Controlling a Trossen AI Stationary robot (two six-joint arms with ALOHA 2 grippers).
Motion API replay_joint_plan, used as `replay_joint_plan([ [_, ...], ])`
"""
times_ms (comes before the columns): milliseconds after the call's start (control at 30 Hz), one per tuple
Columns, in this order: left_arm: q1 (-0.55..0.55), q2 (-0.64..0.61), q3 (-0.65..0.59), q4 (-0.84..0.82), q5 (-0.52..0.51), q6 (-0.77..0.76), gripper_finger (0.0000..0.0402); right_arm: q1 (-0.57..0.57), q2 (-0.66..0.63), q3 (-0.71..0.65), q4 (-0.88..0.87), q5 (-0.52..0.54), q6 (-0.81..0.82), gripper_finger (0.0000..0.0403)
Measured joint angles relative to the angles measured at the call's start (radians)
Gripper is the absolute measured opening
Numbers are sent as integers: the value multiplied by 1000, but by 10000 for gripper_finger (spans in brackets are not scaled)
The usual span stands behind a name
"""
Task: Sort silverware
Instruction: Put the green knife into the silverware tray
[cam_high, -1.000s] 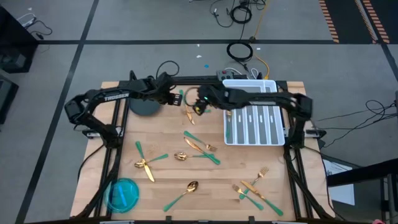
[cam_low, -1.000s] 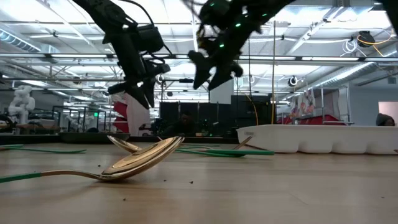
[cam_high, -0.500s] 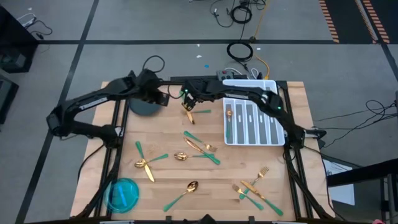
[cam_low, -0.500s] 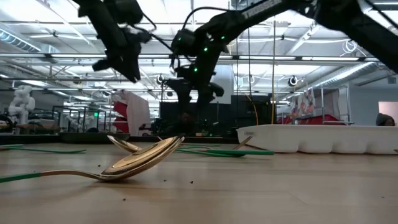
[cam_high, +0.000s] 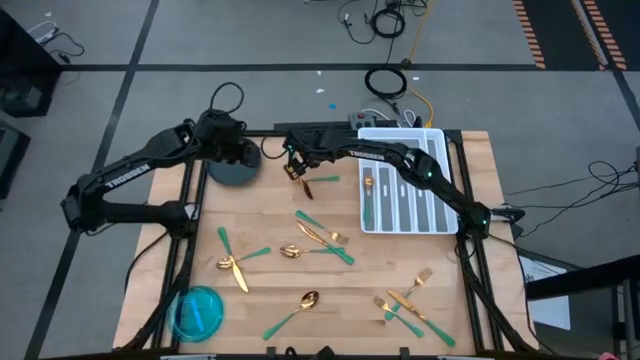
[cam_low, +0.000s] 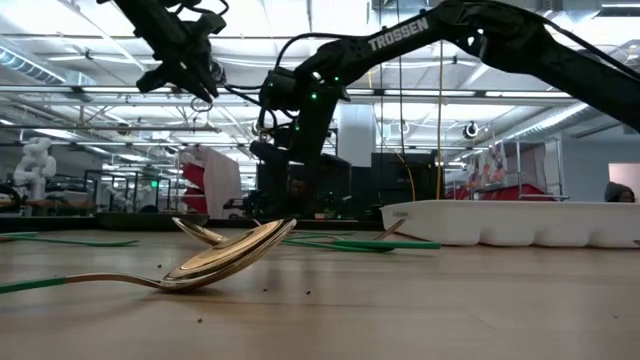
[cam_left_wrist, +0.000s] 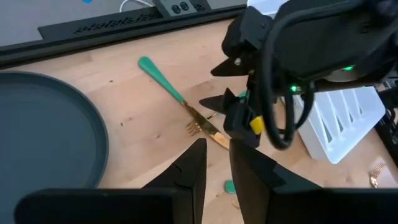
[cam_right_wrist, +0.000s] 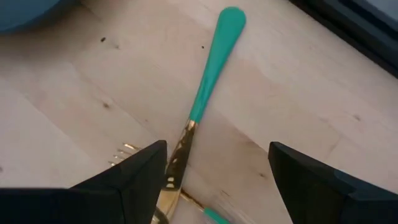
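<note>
Wood table (cam_high: 260, 300), cutlery scattered. My right gripper (cam_right_wrist: 214, 180) hangs wide open over a fork (cam_right_wrist: 208, 93) at the back edge, just left of the tray (cam_high: 440, 140). Next: descend, pinch. Left gripper (cam_left_wrist: 216, 165), nearly closed, empty, waits over the plate (cam_high: 232, 172)

A white divided tray (cam_high: 432, 222) sits at the upper right of the wooden table (cam_high: 270, 290) in the high view; in the low view the same tray (cam_low: 520, 222) stands at the right, on the tabletop. A dark grey round plate (cam_high: 228, 173) lies near the table's upper left edge, and it fills the left side of the left wrist view (cam_left_wrist: 43, 137). A blue round dish (cam_high: 197, 312) lies at the lower left corner. Coiled black cables (cam_high: 386, 82) rest on the grey floor above the table.
</note>
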Motion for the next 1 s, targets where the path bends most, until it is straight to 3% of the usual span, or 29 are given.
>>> replay_joint_plan([
  [600, 0, 0, 0, -24, -1, 32, 78, 12, 52, 0, 103, -33, 15, 251],
  [1000, 0, 0, 0, -31, -3, 50, 78, 21, 58, 0, 113, 20, 14, 248],
])
